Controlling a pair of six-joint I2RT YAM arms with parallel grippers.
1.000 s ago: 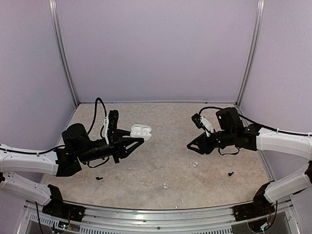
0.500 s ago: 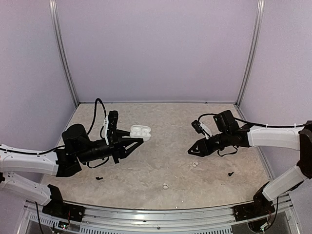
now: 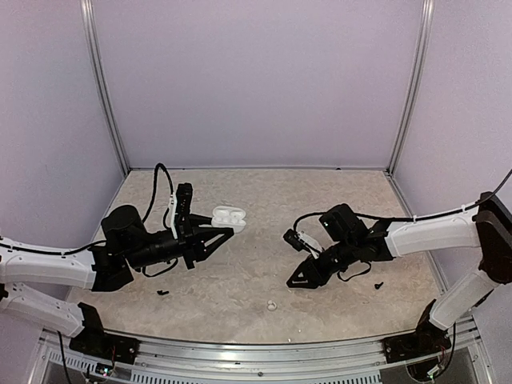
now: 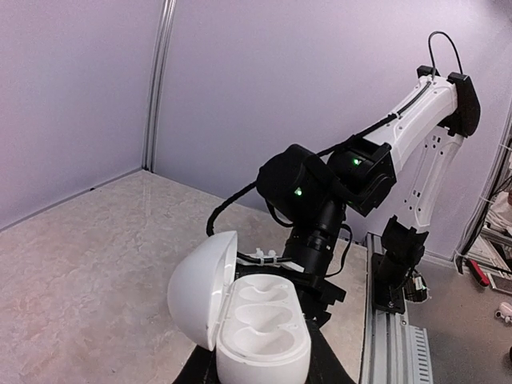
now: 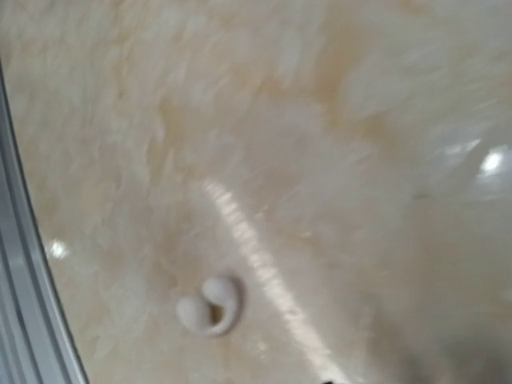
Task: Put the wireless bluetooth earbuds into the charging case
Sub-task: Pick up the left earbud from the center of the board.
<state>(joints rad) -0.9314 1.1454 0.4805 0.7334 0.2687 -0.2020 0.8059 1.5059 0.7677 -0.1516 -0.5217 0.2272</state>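
Observation:
My left gripper (image 3: 222, 230) is shut on the charging case (image 3: 229, 216), a white oval shell held above the table left of centre. Its lid (image 4: 200, 284) stands swung open and the moulded wells in the charging case (image 4: 264, 320) are bare. One of the wireless bluetooth earbuds (image 3: 272, 305) lies on the table near the front edge, a small white curled bud. My right gripper (image 3: 294, 279) hangs low just right of and behind it, jaws partly apart with nothing between them. The right wrist view looks down on that earbud (image 5: 210, 306); its own fingers stay outside the picture.
A tiny black screw (image 3: 378, 285) lies right of the right arm, and another black bit (image 3: 163, 293) lies under the left arm. The metal rail (image 3: 264, 352) runs along the near edge. Walls close in the back and both sides.
My right arm has swung left and toward the near edge, dropping close to the front earbud; it now covers the other earbud. The left gripper and case have barely moved.

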